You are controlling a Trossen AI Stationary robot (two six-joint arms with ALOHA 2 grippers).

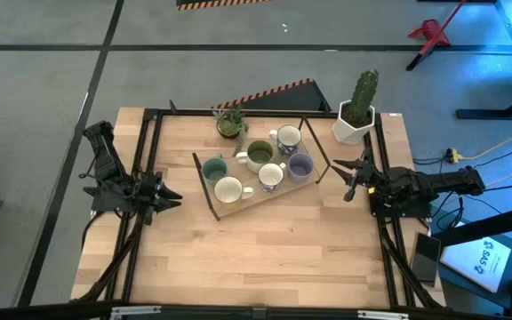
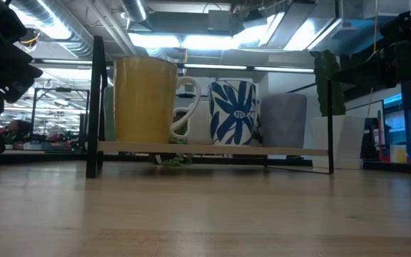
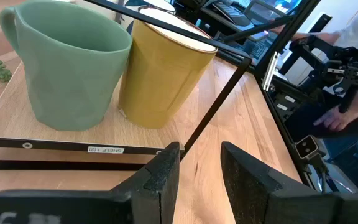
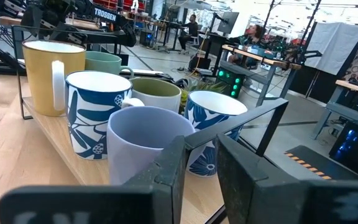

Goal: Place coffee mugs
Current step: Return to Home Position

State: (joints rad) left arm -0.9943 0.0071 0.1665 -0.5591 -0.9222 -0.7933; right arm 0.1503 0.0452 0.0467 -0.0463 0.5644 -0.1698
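Six mugs stand upright on a small wooden shelf board [image 1: 241,205] inside a black wire frame at the table's middle. They are teal [image 1: 214,167], yellow outside and white inside [image 1: 228,189], olive [image 1: 260,156], two white with a blue leaf pattern [image 1: 271,177] [image 1: 288,139], and lavender [image 1: 300,165]. My left gripper [image 1: 174,196] hovers left of the shelf, open by a narrow gap, with the teal mug [image 3: 73,68] and yellow mug [image 3: 163,74] ahead of it. My right gripper [image 1: 343,178] hovers right of the shelf, also narrowly open, nearest the lavender mug [image 4: 145,146].
A white hexagonal pot with a cactus [image 1: 356,120] stands at the far right corner, and a small green plant [image 1: 231,123] sits behind the shelf. Black frame rails run along the table's left and right sides. Bare wood lies near of the shelf. A person's hand [image 3: 340,115] shows beyond the table.
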